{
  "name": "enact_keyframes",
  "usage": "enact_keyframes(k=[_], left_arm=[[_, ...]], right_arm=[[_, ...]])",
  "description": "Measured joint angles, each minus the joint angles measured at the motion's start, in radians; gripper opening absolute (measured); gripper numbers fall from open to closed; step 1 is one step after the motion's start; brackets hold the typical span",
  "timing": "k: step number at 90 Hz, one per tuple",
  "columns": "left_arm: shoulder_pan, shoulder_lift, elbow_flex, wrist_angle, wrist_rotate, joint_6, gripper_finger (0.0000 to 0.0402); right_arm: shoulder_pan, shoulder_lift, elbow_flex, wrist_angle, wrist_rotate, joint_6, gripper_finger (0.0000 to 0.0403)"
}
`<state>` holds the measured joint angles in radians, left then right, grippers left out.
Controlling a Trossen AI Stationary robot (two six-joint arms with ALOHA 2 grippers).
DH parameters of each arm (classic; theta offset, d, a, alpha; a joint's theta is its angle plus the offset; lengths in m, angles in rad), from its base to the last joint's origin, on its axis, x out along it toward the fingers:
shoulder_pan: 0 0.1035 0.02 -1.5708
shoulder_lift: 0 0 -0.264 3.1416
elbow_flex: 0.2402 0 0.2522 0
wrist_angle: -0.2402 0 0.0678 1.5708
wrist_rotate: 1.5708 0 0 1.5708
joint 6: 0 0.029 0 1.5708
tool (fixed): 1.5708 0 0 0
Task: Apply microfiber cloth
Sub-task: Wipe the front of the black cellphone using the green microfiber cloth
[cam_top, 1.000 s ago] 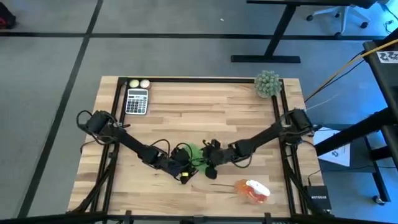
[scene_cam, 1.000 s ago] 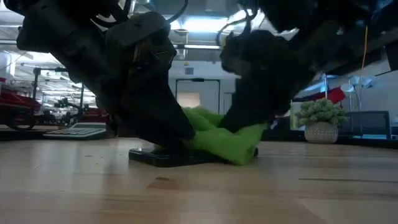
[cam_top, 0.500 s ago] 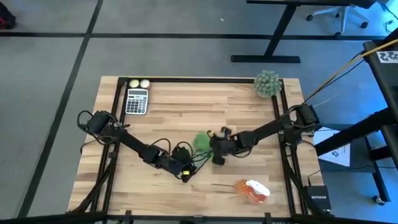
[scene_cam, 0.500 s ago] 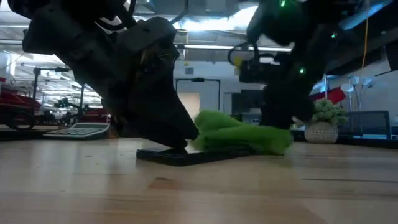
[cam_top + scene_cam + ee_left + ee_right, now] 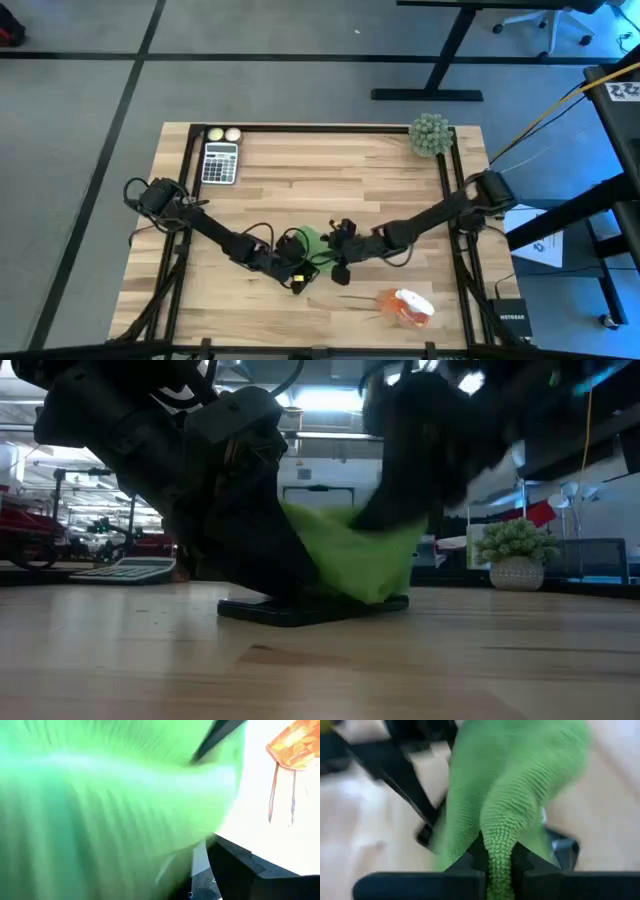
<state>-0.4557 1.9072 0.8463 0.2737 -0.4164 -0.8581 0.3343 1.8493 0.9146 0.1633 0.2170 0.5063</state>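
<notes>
Right gripper (image 5: pixel 498 865) clamped on bright green soft microfiber cloth (image 5: pixel 355 555), draped below over flat black phone (image 5: pixel 300 608). Left gripper (image 5: pixel 292 268) beside cloth, on the phone; finger state cannot be told.

Left arm: reaches from the table's left edge toward the middle front, elbow bent, forearm low over the wood.
Left gripper (image 5: pixel 297 262): down at the table surface near the centre, angled steeply; its dark fingers press on the black phone (image 5: pixel 300 608), with the cloth (image 5: pixel 355 555) right against them.
Right arm: stretches from the right edge inward, long and low.
Right gripper (image 5: pixel 338 243): just beside the left one, raised off the table, fingers (image 5: pixel 470 857) clamped on a fold of the cloth.
</notes>
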Motion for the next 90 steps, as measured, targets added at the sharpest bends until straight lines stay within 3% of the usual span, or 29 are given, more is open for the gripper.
enact_keyframes(k=[12, 45, 53, 66, 74, 90], left_arm=[[0.0, 0.0, 0.0, 0.0, -0.002, 0.001, 0.0156], [-0.003, 0.0, 0.0, 0.0, -0.005, 0.0, 0.0156], [-0.003, 0.0, 0.0, -0.001, -0.006, -0.001, 0.0156], [-0.003, 0.0, 0.0, -0.001, -0.006, -0.001, 0.0156], [-0.002, 0.0, 0.0, 0.0, -0.007, 0.001, 0.0156], [-0.002, 0.0, 0.0, 0.001, -0.009, 0.001, 0.0156]], right_arm=[[-0.008, 0.04, 0.008, -0.064, -0.027, -0.006, 0.0005], [-0.036, -0.076, -0.003, -0.501, 0.181, -0.059, 0.0005], [-0.036, -0.117, -0.003, -0.454, 0.18, -0.053, 0.0005], [0.002, -0.143, 0.0, -0.138, 0.063, -0.067, 0.0005], [0.023, -0.116, 0.003, 0.01, 0.045, -0.065, 0.0005], [0.016, -0.005, 0.001, 0.026, -0.037, 0.01, 0.0005]])
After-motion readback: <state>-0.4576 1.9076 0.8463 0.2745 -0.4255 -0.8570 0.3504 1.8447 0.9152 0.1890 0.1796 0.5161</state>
